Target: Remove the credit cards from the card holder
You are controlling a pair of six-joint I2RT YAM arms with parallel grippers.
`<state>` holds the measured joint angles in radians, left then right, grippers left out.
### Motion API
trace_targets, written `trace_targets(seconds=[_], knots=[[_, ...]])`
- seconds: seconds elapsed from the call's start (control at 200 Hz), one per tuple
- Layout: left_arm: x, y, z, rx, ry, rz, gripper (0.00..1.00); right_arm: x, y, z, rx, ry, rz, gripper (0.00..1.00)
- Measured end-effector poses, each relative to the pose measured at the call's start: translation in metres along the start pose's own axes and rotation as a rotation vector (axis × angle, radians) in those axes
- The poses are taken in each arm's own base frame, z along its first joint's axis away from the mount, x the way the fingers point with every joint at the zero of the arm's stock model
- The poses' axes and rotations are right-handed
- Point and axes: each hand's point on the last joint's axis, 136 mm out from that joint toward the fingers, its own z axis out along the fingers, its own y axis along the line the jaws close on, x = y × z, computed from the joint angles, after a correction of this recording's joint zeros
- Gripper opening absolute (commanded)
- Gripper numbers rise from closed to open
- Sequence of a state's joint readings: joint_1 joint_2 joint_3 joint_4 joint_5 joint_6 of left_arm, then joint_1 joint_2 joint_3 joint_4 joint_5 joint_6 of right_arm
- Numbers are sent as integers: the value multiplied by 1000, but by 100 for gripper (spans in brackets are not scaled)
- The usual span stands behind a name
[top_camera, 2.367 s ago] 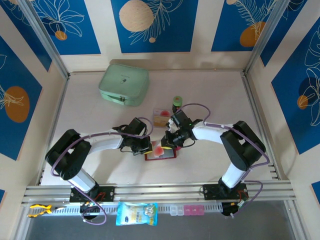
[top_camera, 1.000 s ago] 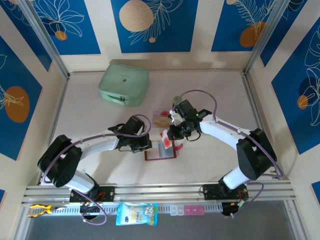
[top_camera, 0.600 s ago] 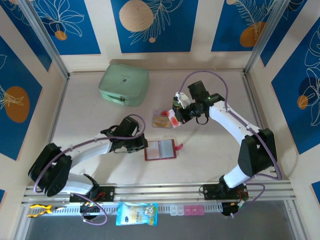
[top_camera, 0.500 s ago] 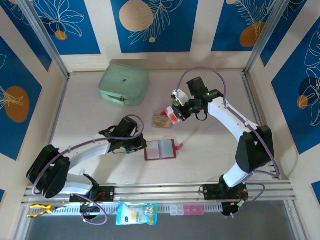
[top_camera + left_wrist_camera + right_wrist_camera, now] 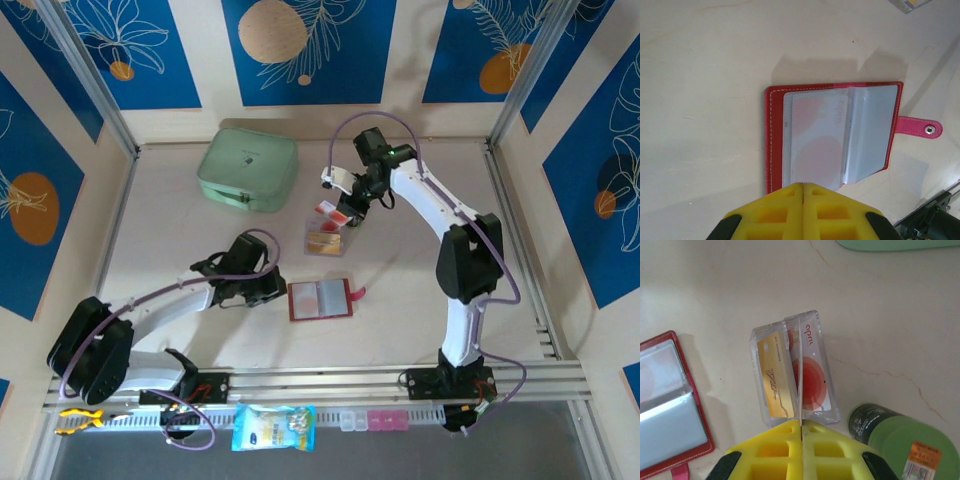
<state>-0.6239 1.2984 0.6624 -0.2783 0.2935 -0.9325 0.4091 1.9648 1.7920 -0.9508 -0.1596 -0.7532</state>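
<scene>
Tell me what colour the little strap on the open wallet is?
The strap tab is pinkish red; the left wrist view shows it best.

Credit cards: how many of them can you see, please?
4: gold card and red card lying side by side, a third card edge-on in the right gripper, a fourth in the holder's left sleeve. The holder may hide more.

Beyond the yellow left fingers (image 5: pixel 775 212), the card holder (image 5: pixel 832 135) is crimson with pale stitching, greyish clear sleeves and a pink strap. Ahead of the yellow right fingers (image 5: pixel 772 452), the credit cards (image 5: pixel 774 377) show gold, and white with red circles; rightward, a green can (image 5: pixel 900 440)
</scene>
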Motion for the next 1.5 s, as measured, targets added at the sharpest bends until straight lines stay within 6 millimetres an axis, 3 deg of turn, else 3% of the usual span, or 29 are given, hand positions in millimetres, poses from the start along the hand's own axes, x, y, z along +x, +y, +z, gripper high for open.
trace_targets(seconds=[0.25, 0.595, 0.705, 0.81, 0.925, 1.205, 1.5], knots=[[-8, 8, -2, -11, -16, -14, 6, -2, -11, 15, -46, 42, -42, 0], [-11, 21, -5, -29, -16, -49, 6, 10, -10, 37, -100, 90, -40, 0], [-10, 23, -6, -32, -14, -50, 6, 12, -10, 41, -109, 97, -41, 5], [-10, 24, -6, -32, -16, -50, 6, 12, -8, 45, -116, 101, -50, 19], [-10, 25, -6, -31, -14, -49, 6, 11, -8, 45, -110, 103, -52, 25], [-8, 20, -5, -2, 9, -36, 6, 6, -16, 44, -53, 78, -52, 25], [-1, 16, 7, 7, 49, -23, 5, -10, 19, 11, -23, -26, 17, 24]])
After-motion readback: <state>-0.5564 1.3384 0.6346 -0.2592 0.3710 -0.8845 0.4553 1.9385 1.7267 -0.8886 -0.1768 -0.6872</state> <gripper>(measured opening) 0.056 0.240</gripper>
